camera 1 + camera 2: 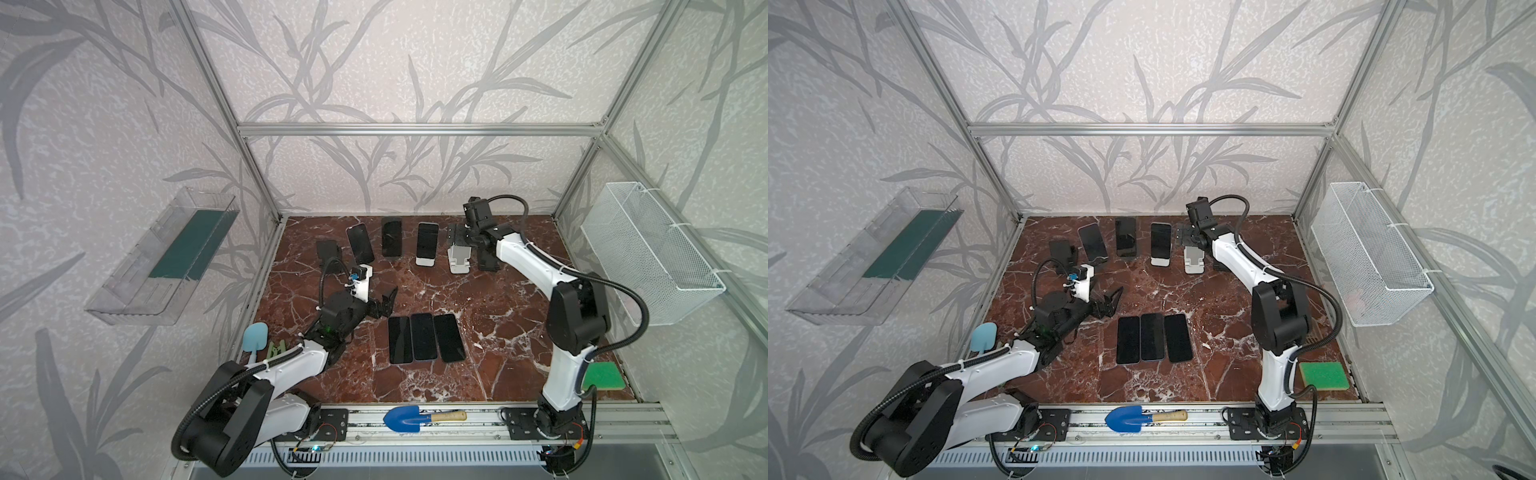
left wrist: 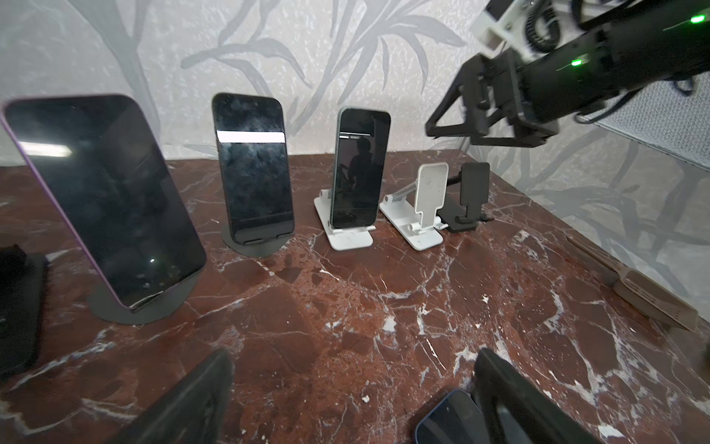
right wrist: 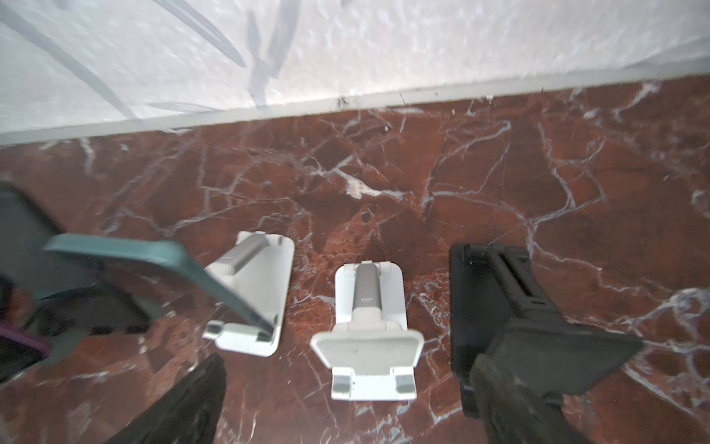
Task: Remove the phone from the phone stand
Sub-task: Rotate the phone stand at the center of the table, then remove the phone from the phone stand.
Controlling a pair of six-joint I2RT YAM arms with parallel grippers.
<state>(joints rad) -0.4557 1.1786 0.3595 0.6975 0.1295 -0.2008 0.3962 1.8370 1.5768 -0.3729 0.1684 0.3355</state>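
Observation:
Three dark phones lean on stands along the back: a purple-edged phone (image 1: 360,243) (image 2: 103,200), a black phone (image 1: 391,237) (image 2: 253,169), and a teal phone (image 1: 427,241) (image 3: 153,265) on a white stand (image 3: 253,292). Beside them are an empty white stand (image 1: 458,259) (image 3: 369,334) and an empty black stand (image 2: 470,196) (image 3: 499,307). My right gripper (image 1: 457,239) (image 3: 351,378) hangs open over the empty white stand, holding nothing. My left gripper (image 1: 384,303) (image 2: 351,369) is open and empty, low over the marble, beside three flat phones (image 1: 424,336).
Another empty black stand (image 1: 328,251) sits at the back left. A blue trowel (image 1: 409,417) lies on the front rail, a green sponge (image 1: 604,376) at front right. A wire basket (image 1: 648,253) and a clear bin (image 1: 166,257) hang on the side walls.

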